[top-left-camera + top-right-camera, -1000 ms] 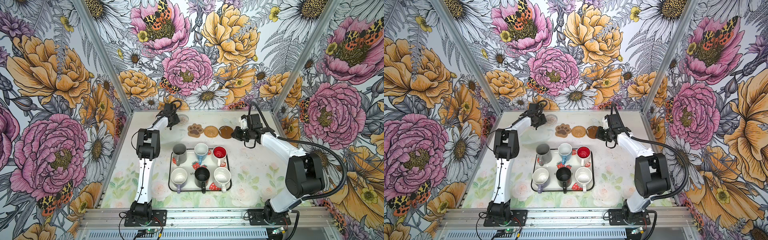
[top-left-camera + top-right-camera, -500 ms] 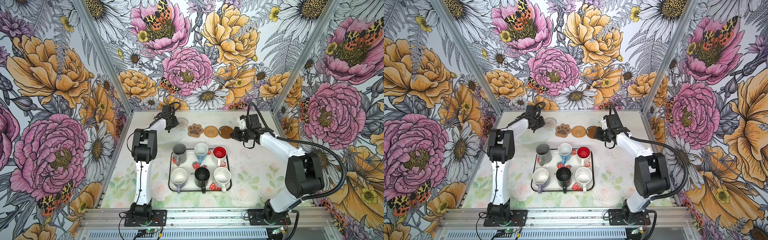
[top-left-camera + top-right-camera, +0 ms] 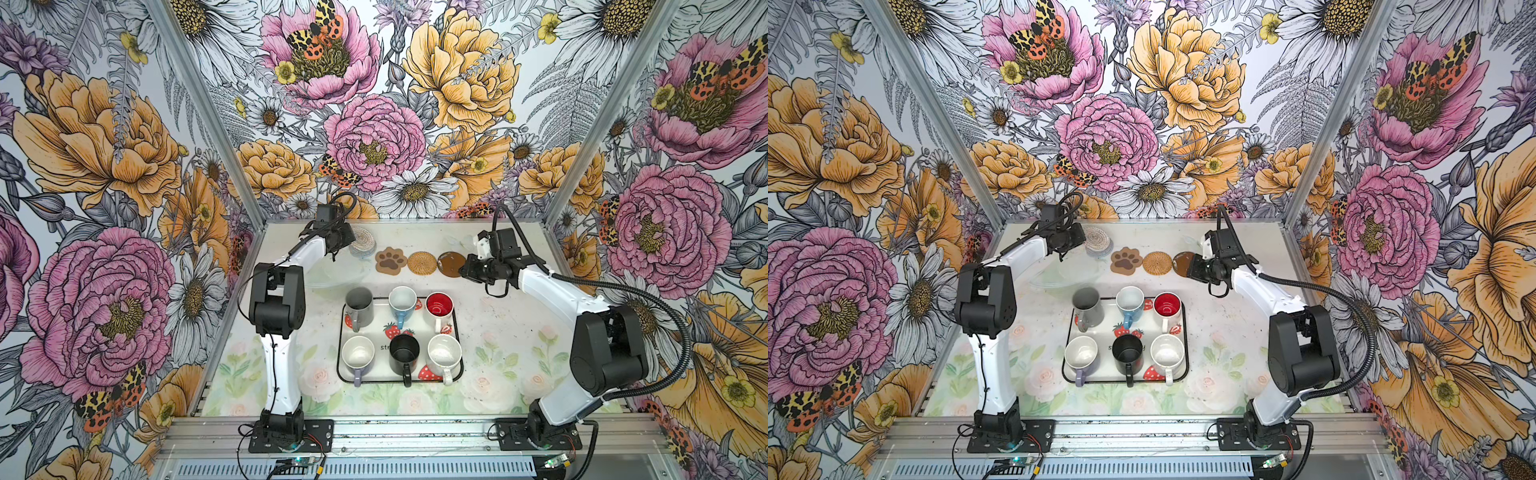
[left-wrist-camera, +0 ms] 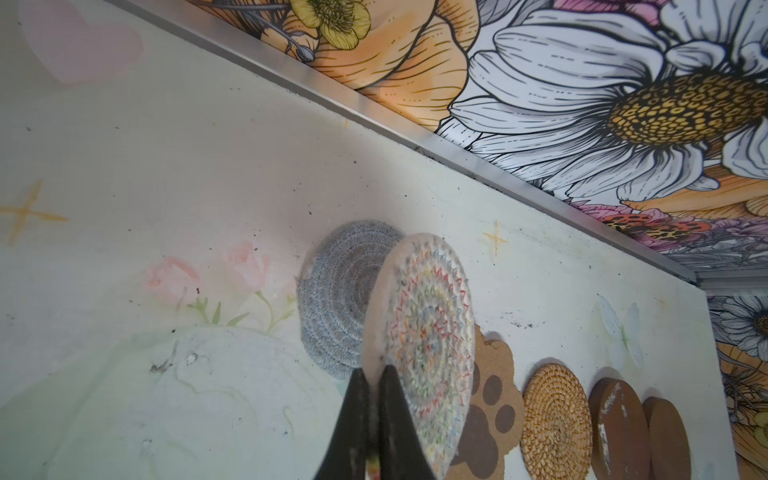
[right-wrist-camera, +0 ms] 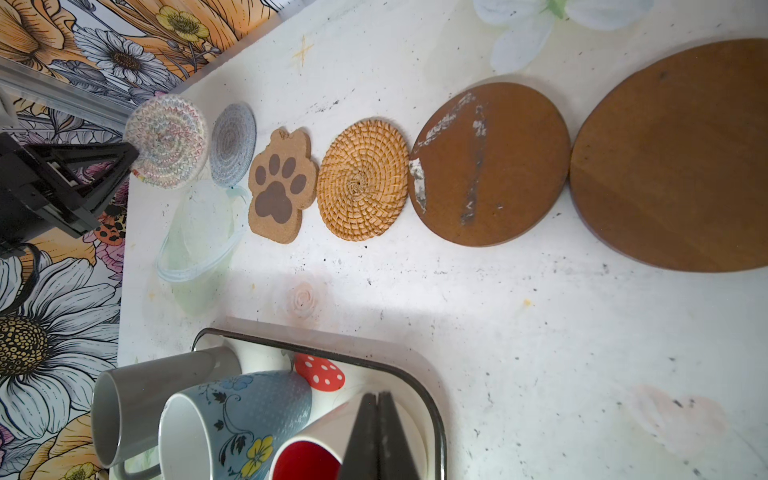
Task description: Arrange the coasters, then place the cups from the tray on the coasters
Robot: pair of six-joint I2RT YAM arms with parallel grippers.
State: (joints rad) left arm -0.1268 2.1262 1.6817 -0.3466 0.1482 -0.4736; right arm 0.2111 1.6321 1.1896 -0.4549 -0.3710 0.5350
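- We see the left tool (image 4: 374, 374) pinched narrowly on the rim of a whitish stitched coaster (image 4: 424, 345), woven with coloured thread. It holds it tilted and lifted off the desk (image 3: 498, 332).
- The held coaster hangs partly over the grey woven coaster (image 4: 336, 299), which lies flat at the left end of the row. We cannot tell whether the two touch.
- From the grey one, the line along the back of the desk runs on with the paw coaster (image 3: 390, 260) and then the rattan coaster (image 3: 422, 263). After them come the scuffed brown coaster (image 5: 490, 164) and the plain brown coaster (image 5: 681, 158). Each lies just beside its neighbour.
- The right tool (image 5: 377, 397) has its jaws pressed together with nothing between them. In both top views it hangs over the right end of the row, covering the plain brown coaster.
- The tray (image 3: 381, 318) sits mid-desk, nearer the arm bases than the row, and carries all six cups upright in two rows of three.
- In the back row we count the grey mug (image 3: 359, 305), the light blue mug (image 3: 402, 301) and the red-lined mug (image 3: 439, 307).
- In the front row we count the lavender mug (image 3: 358, 355), the black mug (image 3: 404, 355) and the speckled mug (image 3: 444, 355).
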